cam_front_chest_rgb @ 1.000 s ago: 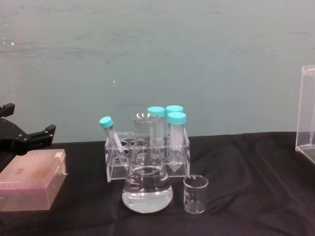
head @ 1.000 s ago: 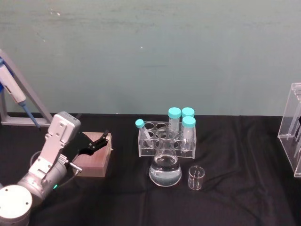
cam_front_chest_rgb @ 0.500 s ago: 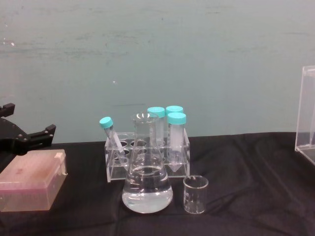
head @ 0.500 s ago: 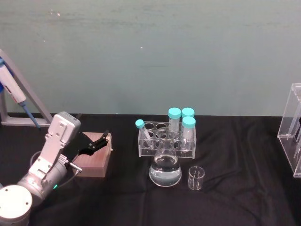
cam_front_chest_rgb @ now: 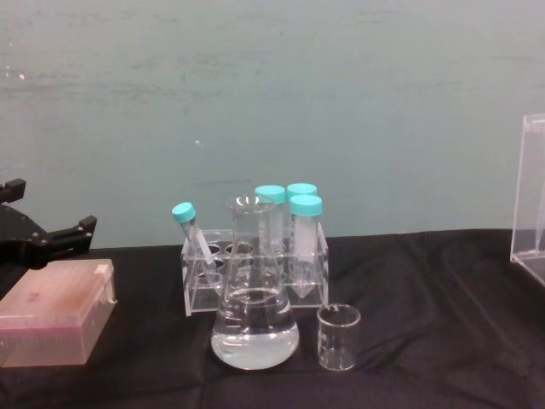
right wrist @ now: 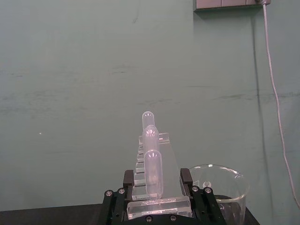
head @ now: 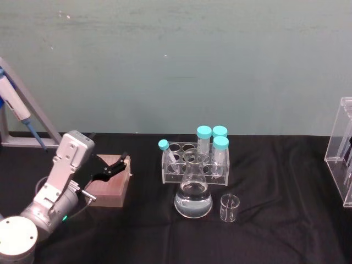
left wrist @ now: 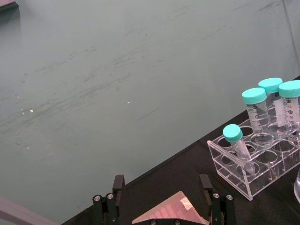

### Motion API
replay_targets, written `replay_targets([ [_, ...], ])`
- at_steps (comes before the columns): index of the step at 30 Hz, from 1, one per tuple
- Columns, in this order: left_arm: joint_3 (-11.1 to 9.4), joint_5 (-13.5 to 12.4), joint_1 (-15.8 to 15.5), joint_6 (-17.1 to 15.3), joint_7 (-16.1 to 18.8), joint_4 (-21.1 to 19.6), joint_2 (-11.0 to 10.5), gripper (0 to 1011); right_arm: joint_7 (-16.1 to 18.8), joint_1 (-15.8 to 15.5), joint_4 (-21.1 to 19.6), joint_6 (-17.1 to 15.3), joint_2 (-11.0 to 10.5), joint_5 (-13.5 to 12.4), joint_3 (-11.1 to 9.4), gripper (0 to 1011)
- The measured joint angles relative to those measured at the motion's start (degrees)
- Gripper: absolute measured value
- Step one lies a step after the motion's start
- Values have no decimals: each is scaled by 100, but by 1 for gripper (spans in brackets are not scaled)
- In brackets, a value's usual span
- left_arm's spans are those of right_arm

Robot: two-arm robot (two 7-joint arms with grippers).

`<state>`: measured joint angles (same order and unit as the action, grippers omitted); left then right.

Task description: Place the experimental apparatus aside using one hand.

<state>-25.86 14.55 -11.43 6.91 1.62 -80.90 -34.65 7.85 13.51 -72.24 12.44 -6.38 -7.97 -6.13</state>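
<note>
The conical flask [head: 193, 193] [cam_front_chest_rgb: 255, 319] with clear liquid stands mid-table, and the small glass beaker [head: 229, 208] [cam_front_chest_rgb: 339, 336] is just to its right. A tall acrylic stand [head: 342, 149] [cam_front_chest_rgb: 531, 192] stands at the table's far right. In the right wrist view my right gripper [right wrist: 157, 180] has its fingers pressed on both sides of this pipette stand [right wrist: 152, 154]. My left gripper [head: 118, 163] [cam_front_chest_rgb: 51, 209] [left wrist: 161, 187] hangs open over a pink box [head: 110, 184] at the left, holding nothing.
A clear rack [head: 195, 162] [left wrist: 253, 164] of teal-capped tubes sits behind the flask. A pipettor on a grey stand [head: 16, 107] is at the far left. A round glass vessel [right wrist: 218, 190] stands beside the held acrylic stand. A wall rises behind the table.
</note>
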Motion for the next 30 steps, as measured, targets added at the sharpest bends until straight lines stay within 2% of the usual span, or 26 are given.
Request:
replay_targets([
  [14,0,0,0,0,0,0,0,1000,-3,0,1,-3,0,0,0,613],
  [30,0,0,0,0,0,0,0,1000,-3,0,5,-6,0,4,-1,1003],
])
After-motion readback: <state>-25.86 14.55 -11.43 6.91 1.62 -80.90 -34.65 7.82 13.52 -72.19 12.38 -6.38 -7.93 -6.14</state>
